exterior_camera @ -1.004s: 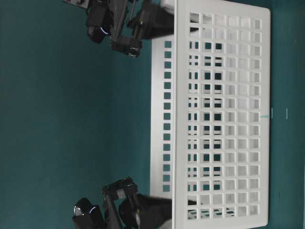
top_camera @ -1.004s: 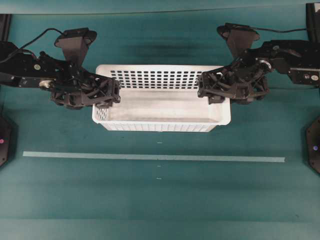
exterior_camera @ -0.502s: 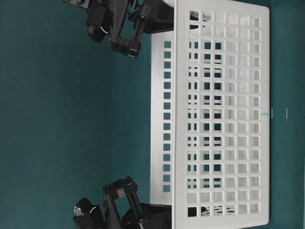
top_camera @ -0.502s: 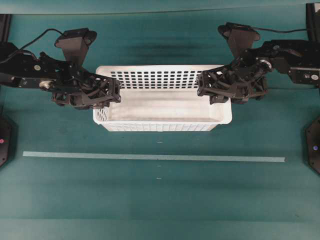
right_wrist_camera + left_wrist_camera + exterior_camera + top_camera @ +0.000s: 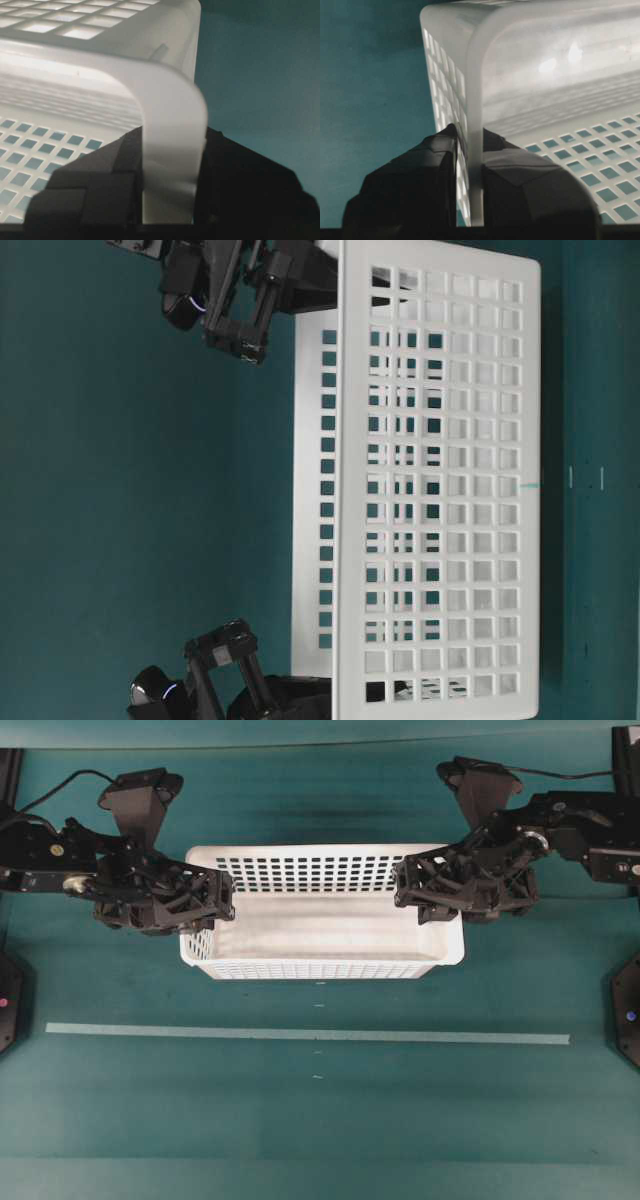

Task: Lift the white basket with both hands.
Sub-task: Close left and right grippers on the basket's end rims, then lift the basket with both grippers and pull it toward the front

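The white basket (image 5: 322, 910) was held between the two pincers, its short end walls each pinched from either side of the rim: the left pincer (image 5: 205, 898) was closed on the left end wall and the right pincer (image 5: 418, 892) on the right end wall, as was confirmed in both wrist views, where black fingers (image 5: 420, 165) were seen pressed against the inner and outer faces of the wall. In the table-level view the basket's underside appeared set off from the green table (image 5: 320, 1120), so the lift was judged to be under way, though only just. For the step to be done well, both arms would best be raised together at an even pace, so that the basket is kept level and no twisting load is put on the thin plastic rim; the grip ought not to be loosened, since the smooth wall could slip out between the fingers. Counted: one basket, seen to hold nothing; two arms, each with one pincer; one pale strip of tape (image 5: 300, 1034) lying on the table, well to the near side of both pincers
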